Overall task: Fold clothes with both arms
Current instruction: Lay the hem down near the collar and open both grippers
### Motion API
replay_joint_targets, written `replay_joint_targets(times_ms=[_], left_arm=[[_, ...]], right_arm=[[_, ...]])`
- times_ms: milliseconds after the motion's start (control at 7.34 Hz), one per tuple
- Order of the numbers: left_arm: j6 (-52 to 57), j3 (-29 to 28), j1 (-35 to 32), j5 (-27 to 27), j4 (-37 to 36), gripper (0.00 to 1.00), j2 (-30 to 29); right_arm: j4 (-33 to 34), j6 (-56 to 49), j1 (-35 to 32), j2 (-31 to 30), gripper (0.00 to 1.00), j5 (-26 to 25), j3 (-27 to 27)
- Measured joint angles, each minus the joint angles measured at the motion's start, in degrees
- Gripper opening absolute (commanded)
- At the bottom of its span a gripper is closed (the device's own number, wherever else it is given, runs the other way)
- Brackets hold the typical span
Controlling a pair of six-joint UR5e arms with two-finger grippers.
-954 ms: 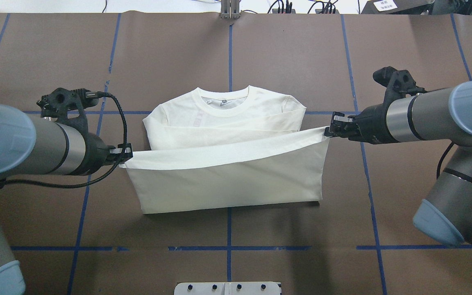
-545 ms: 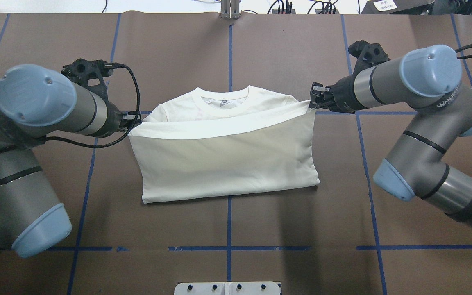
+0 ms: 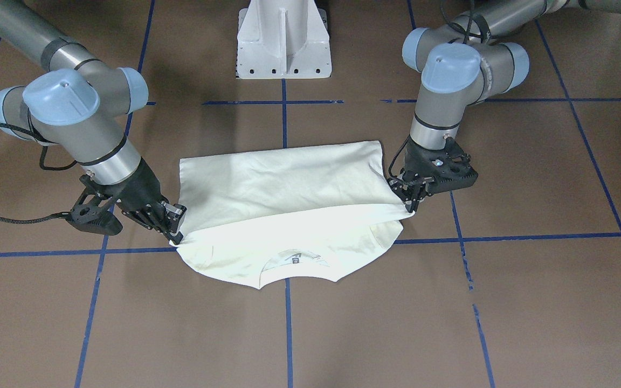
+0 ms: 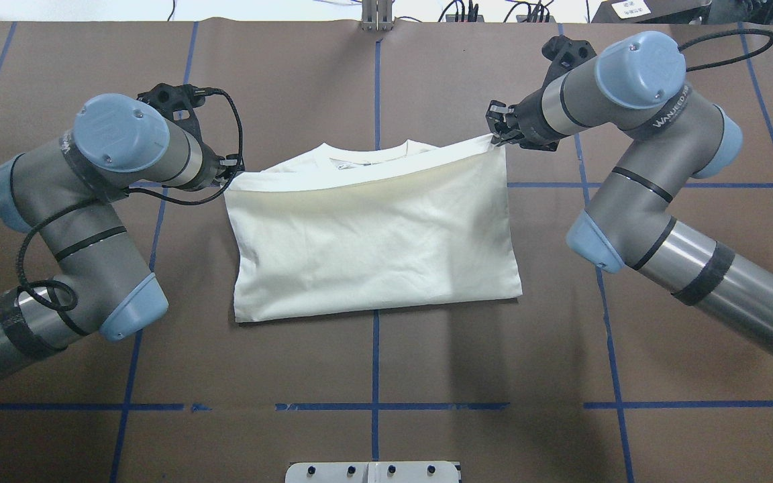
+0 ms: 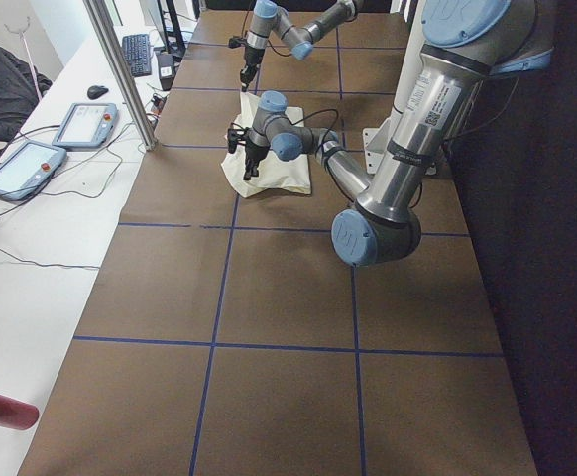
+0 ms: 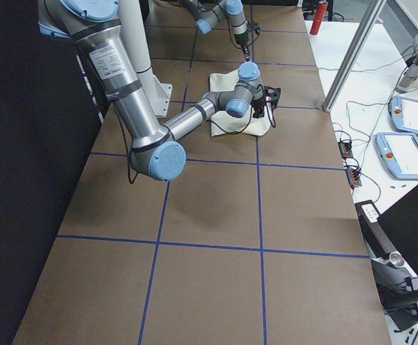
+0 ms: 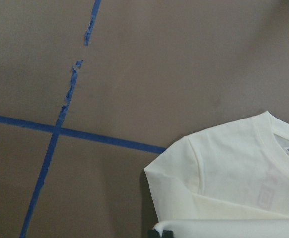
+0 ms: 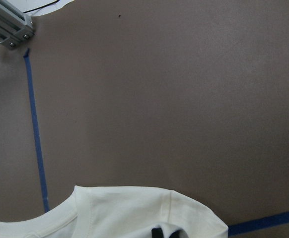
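Note:
The cream-white shirt (image 4: 373,241) lies plain side up on the brown table, its lower half folded over toward the collar (image 4: 368,155). My left gripper (image 4: 231,171) is shut on the left corner of the lifted hem; in the front-facing view that gripper (image 3: 408,203) sits at the shirt's right. My right gripper (image 4: 496,134) is shut on the hem's right corner, seen in the front-facing view (image 3: 174,229) at the shirt's left. The hem stretches taut between them, just short of the collar (image 3: 289,264). The shirt's shoulder (image 7: 224,168) shows in the left wrist view, and the shoulder (image 8: 134,213) shows in the right wrist view.
Blue tape lines (image 4: 376,315) grid the brown table cover. The white pedestal base (image 3: 283,40) stands at the robot's side. A metal bracket (image 4: 376,17) sits at the far edge. Tablets (image 5: 26,164) and cables lie on the white bench beyond.
Both grippers carried the hem away from the robot, over the shirt toward the collar. The folded layer now covers nearly all of the chest; the arms' elbows swung inward.

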State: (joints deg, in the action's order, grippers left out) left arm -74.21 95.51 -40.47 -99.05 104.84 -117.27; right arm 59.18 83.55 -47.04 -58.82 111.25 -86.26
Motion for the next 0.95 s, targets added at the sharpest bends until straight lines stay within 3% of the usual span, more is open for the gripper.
replay_joint_targets(times_ms=[409,818,954], left_arm=[[0.0,-3.2,-1.1,0.1,2.1,0.00,-0.4],[-0.4,-5.8,-1.2,0.2,1.9,0.00,-4.1],[-0.5,-7.6,-1.1,0.2,1.9,0.05,-5.6]], right_arm=[[0.0,0.0,-0.2,3.0,0.00,-0.1,5.9],[0.0,0.1,-0.2,3.7,0.00,0.0,6.9],[0.0,0.1,-0.1,3.8,0.93,0.2,7.0]])
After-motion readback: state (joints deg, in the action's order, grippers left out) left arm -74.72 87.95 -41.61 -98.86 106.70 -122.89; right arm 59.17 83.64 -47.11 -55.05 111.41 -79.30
